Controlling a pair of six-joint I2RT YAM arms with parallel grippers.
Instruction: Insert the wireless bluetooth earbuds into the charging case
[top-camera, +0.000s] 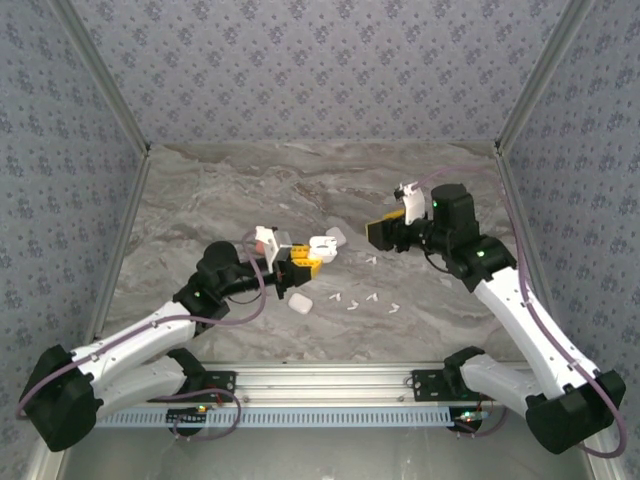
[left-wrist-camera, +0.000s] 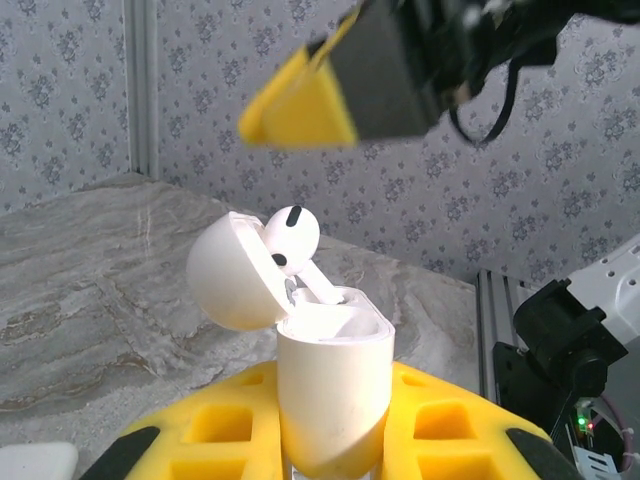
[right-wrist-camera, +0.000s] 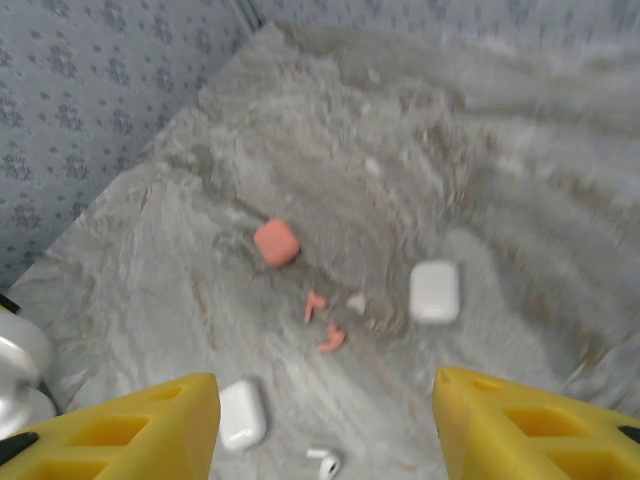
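- Gripping the charging case (left-wrist-camera: 335, 400): the left gripper (top-camera: 310, 258) is clamped on its lower body, a yellow finger (left-wrist-camera: 440, 425) on each side. The case is white and upright, with its lid (left-wrist-camera: 232, 272) hinged back.
- 1 white earbud (left-wrist-camera: 292, 240) is in the held case, stem down in a slot and head above the rim, against the lid.
- The right gripper (top-camera: 374, 232) has its jaws spread wide with nothing between them. It hangs over the marble table (top-camera: 200, 200), right of the held case and apart from it.
- Other cases on the table: 3 counted (2 white, 1 coral).
  - The near white case (top-camera: 300, 303) is just on the near side of the held case.
  - The far white case (top-camera: 336, 236) is just beyond the held case.
  - The coral case (right-wrist-camera: 277, 242) shows in the right wrist view. I cannot tell where it lies relative to the held case.
- Loose white earbuds (top-camera: 352, 305): 5 counted in the top view.
  - 4 lie in a loose row on the near-right side of the held case.
  - 1 lies farther back, just on the near side of the right gripper's fingers.
  - They are too small to tell how each one lies.
- Coral earbuds (right-wrist-camera: 332, 340): 2, lying close together just beside the coral case.
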